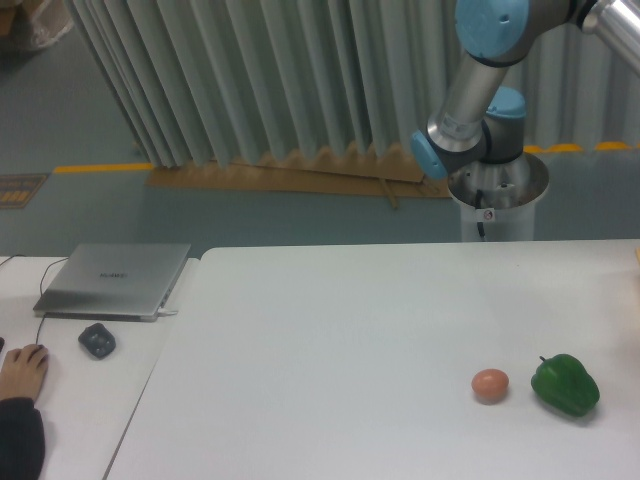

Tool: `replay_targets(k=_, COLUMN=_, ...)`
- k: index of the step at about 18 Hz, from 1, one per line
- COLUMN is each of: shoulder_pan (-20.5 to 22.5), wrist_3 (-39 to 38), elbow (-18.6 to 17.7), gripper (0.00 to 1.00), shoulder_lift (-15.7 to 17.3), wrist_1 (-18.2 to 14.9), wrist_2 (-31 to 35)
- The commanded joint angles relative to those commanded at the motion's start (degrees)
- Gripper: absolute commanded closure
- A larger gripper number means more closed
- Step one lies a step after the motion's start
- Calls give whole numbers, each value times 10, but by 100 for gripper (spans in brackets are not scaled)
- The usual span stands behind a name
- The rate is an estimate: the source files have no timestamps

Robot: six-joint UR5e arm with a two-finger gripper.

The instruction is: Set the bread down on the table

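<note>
Two things, egg (490, 385) and pepper (566, 385), sat on the tabletop (350, 340); no bread showed, and the claw was out of sight, its state unknowable.

We see our arm (470, 85) rising from its base (497, 200) behind the table, with 3 blue joint caps visible. The upper link leaves the picture at the top right corner, so our tool is out of view.
</note>
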Motion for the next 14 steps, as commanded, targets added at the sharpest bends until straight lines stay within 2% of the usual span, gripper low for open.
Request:
replay_targets(k=2, shoulder_pan=-5, wrist_3=-12, elbow=-1, gripper=2, shoulder_lift=-5, wrist_1=1, wrist_2=1)
replay_targets(k=4, shoulder_pan=-6, wrist_3=-25, elbow=-3, gripper=16, shoulder_lift=-7, wrist_1=0, wrist_2=1)
replay_targets(k=7, shoulder_pan=-8, wrist_3=-25, elbow=-3, gripper=51, shoulder_lift=-6, wrist_1=0, wrist_2=1)
replay_targets(k=8, shoulder_pan=-8, wrist_3=-25, elbow=-3, gripper=58, shoulder_lift=-6, wrist_1=0, wrist_2=1)
replay_targets(k=12, shoulder_pan=-8, wrist_3=-23, elbow=-4, gripper=69, shoulder_lift=0, wrist_1=-10, wrist_2=1)
replay_targets(k=14, shoulder_pan=-8, wrist_3=-23, elbow=-4, gripper=69, shoulder_lift=2, wrist_1=-15, wrist_2=0)
